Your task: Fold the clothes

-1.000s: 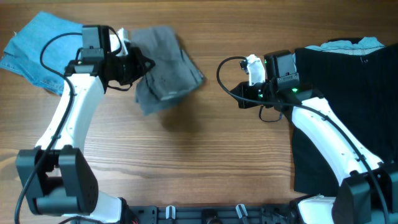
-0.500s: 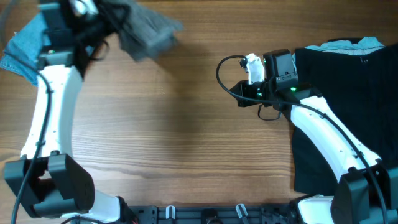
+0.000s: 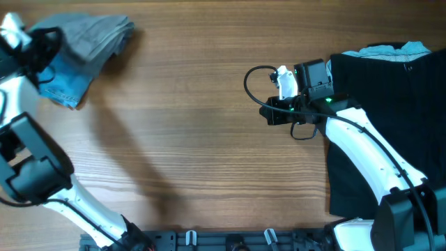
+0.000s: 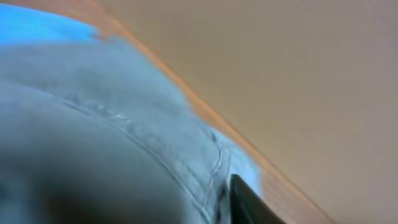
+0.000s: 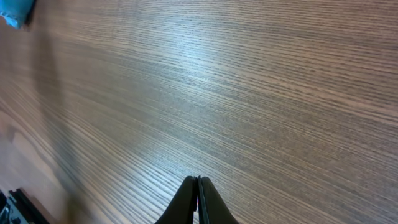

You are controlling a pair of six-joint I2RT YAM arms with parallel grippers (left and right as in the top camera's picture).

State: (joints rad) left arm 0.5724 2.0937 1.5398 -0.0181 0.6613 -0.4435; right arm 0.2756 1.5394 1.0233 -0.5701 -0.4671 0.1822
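The grey shorts (image 3: 97, 33) hang bunched at the table's far left back corner, partly over the light-blue denim garment (image 3: 64, 82). My left gripper (image 3: 54, 40) is partly open at the grey shorts. In the blurred left wrist view the grey cloth (image 4: 106, 143) fills the lower left of the frame beside one dark finger (image 4: 247, 202). My right gripper (image 3: 269, 116) is shut and empty over bare wood right of centre; its closed fingertips (image 5: 198, 186) show in the right wrist view. The black garment (image 3: 390, 132) lies spread at the right, under the right arm.
A light-blue piece of cloth (image 3: 390, 49) peeks out behind the black garment at the back right. The wooden table (image 3: 202, 139) stretches between the two arms. A black rail (image 3: 230, 240) runs along the front edge.
My left arm has swung the grey shorts from the back middle of the table to the far left corner, over the denim garment. The right arm has not moved.
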